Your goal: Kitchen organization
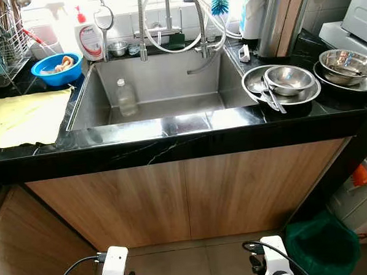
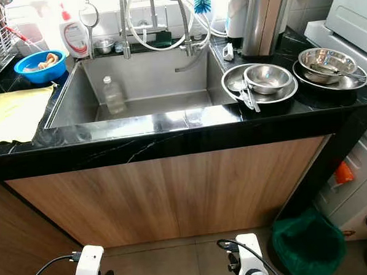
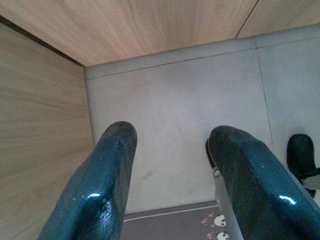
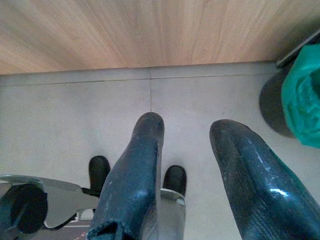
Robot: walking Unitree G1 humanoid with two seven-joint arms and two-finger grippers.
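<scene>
While both arms hang low by the cabinet doors (image 1: pixel 187 199), you have nothing in hand: the left gripper (image 3: pixel 170 175) and right gripper (image 4: pixel 192 175) point at the floor, fingers spread apart and empty. Your work sits up on the counter (image 1: pixel 171 141): a plastic bottle (image 1: pixel 126 97) stands in the sink (image 1: pixel 168 80), and steel bowls (image 1: pixel 288 79) are stacked just right of it. Raise one arm clear of the counter edge before you reach in.

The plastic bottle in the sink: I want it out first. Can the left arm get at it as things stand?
Probably not yet. The plastic bottle stands deep in the sink, behind the counter edge, while the left tool hangs open low by the cabinet doors, pointing at the floor. Above the bottle nothing blocks the way.
</scene>
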